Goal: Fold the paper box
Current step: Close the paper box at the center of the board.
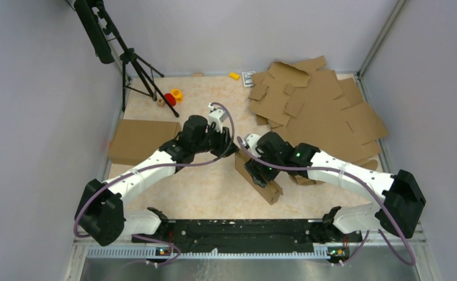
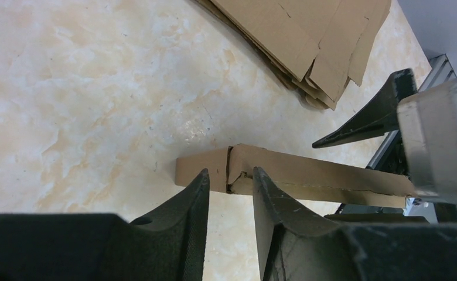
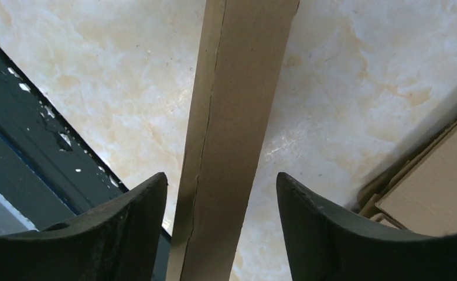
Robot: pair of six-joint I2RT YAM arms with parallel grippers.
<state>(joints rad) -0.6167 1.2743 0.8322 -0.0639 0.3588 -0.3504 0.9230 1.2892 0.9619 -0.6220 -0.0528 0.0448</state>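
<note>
The paper box (image 1: 268,188) is a narrow brown cardboard shape standing on edge at the table's middle, running from near the arms' wrists toward the front rail. My left gripper (image 1: 231,146) is at its far end. In the left wrist view the fingertips (image 2: 203,175) stand slightly parted just short of the box's end seam (image 2: 231,167), open and holding nothing. My right gripper (image 1: 255,170) hovers over the box's middle. In the right wrist view its jaws (image 3: 221,175) stand wide on either side of the box's top edge (image 3: 238,117) without touching it.
A loose pile of flat cardboard blanks (image 1: 320,111) covers the back right. A closed brown box (image 1: 141,140) lies at the left edge. A black tripod (image 1: 135,64) and small red and yellow items (image 1: 172,96) stand at the back left. The black rail (image 1: 238,228) lines the near edge.
</note>
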